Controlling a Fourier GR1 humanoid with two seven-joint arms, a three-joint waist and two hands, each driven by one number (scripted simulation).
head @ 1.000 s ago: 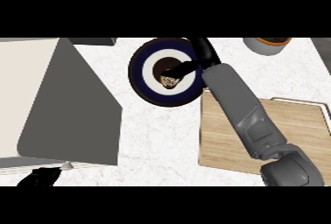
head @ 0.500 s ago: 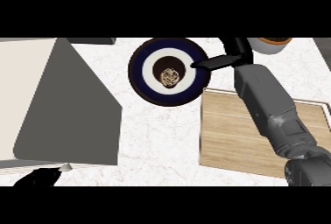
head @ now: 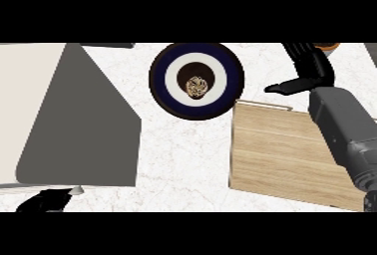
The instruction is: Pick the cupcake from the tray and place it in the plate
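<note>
Black left hand [head: 46,200] sits low at the bottom edge, well left of the plate [head: 168,97], and I can't tell what its fingers are doing. On my feed the cupcake [head: 196,85] rests dead center in the plate. Wooden tray [head: 283,154] lies just right of and below the plate. Right hand [head: 307,69] hovers right of the plate, fingers relaxed, thumb pointing toward it, holding nothing.
</note>
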